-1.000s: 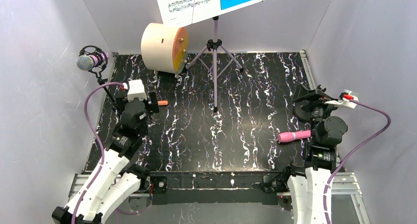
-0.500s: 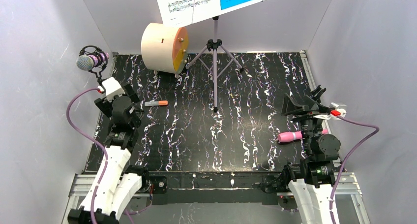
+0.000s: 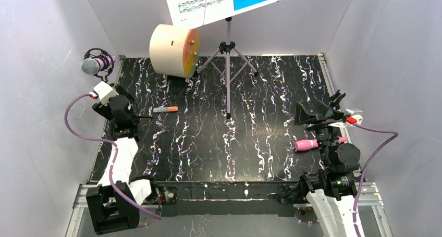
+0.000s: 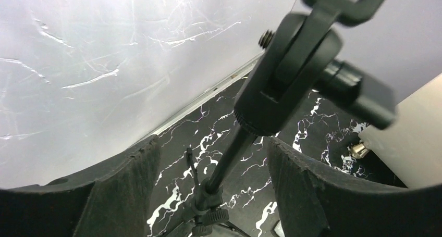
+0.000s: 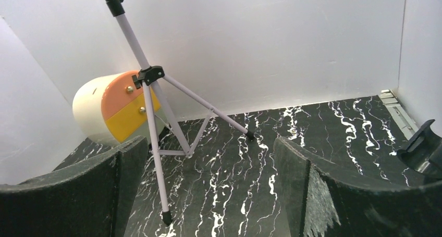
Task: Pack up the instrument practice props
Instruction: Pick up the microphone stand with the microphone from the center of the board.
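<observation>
L gripper: your fingers are standing released either side of black mic tripod pole, no contact | R gripper: fingers are gaping wide, empty | pink mic is lying by R arm

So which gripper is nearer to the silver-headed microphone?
Left. The left gripper straddles the stand pole below the silver-headed microphone; the right gripper is across the table.

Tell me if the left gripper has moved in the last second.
Yes. In the top view the left gripper has moved left, away from the orange marker, toward the left wall.
</observation>
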`<control>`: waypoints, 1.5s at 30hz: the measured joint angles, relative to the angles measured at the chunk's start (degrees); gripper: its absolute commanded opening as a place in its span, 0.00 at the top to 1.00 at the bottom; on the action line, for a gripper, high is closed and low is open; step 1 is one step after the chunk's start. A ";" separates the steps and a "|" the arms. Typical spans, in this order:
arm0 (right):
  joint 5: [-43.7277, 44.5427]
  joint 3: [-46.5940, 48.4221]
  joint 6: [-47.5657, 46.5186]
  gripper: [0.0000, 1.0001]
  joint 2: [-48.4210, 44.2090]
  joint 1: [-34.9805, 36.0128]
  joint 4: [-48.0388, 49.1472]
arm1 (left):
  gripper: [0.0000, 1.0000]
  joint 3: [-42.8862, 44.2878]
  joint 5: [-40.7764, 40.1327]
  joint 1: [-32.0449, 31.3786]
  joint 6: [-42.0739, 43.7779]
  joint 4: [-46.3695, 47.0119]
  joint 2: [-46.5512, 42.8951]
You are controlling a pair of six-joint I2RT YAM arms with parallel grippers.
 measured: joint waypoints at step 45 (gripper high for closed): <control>-8.85 0.55 -3.08 0.01 7.04 4.68 -2.60 | 1.00 3.37 14.78 -14.25 0.66 -13.03 -10.54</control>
